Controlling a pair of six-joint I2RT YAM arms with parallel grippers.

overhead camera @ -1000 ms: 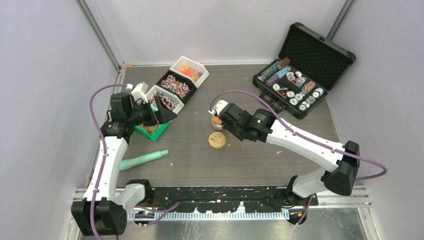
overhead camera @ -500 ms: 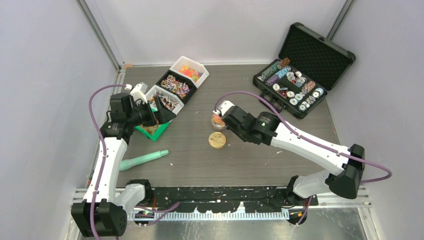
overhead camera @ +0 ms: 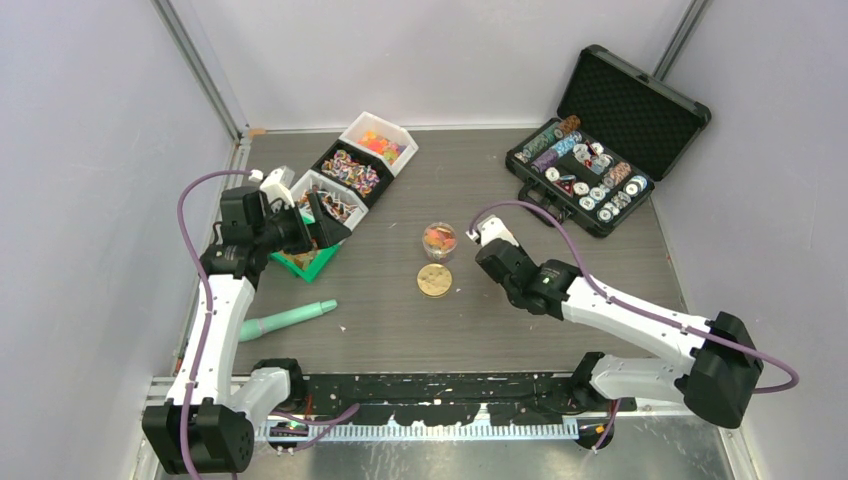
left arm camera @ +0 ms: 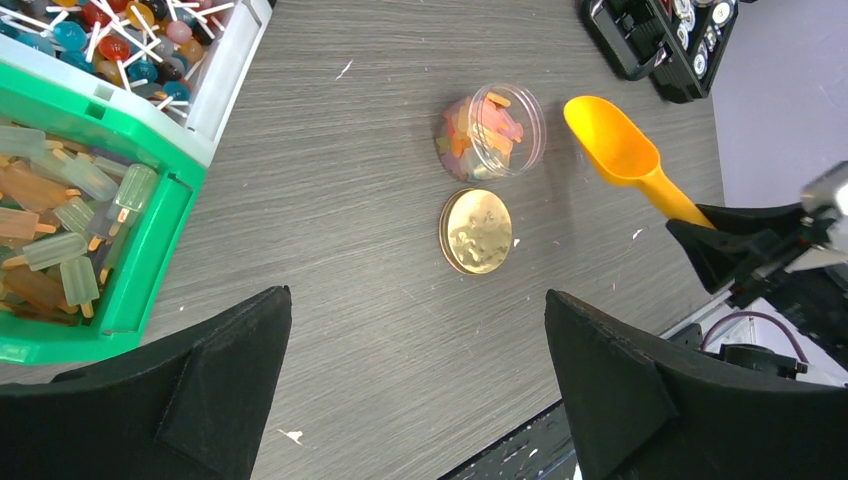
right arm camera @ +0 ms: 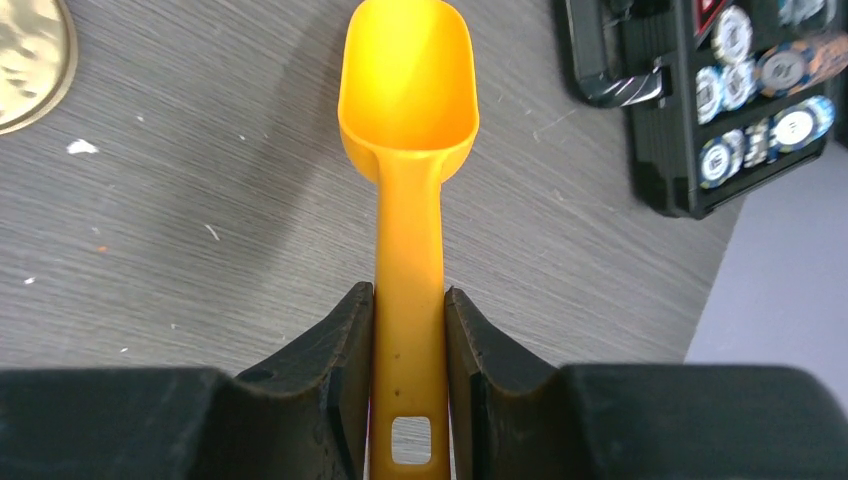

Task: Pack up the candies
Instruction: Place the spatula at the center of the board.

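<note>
Right gripper (right arm camera: 410, 335): both fingers are pressed tight on the handle of an orange scoop (right arm camera: 407, 95), which runs straight out between them. The scoop bowl is empty and sits over bare grey table (overhead camera: 380, 330), at top centre of the right wrist view. In the top view this gripper is just right of centre, near the jar.

Left gripper (left arm camera: 418, 385): the fingers are spread wide at the bottom corners of the left wrist view, with nothing between them. In the top view it hangs at mid-left, above the near end of the row of bins.

Candies (left arm camera: 478, 128): a small lot of orange, pink and yellow pieces sits in an open clear round jar (left arm camera: 535, 130), at centre of the top view. The scoop bowl is just right of the jar, not touching it. A flat gold disc (left arm camera: 476, 231) lies on the table just below the jar in frame, apart from it.

More candies fill four bins in a diagonal row, upper left of the top view:
- White bin (overhead camera: 408, 148): orange-yellow pieces.
- Black bin (overhead camera: 330, 150): multicoloured striped pieces.
- Second white bin (left arm camera: 235, 70): lollipops on white sticks.
- Green bin (left arm camera: 160, 250): pale and golden-brown ice-pop shapes.

An open black case (overhead camera: 635, 100) holding poker chips (overhead camera: 590, 185) sits at upper right. A teal pen-shaped tool (overhead camera: 285, 320) lies at lower left of the table.
</note>
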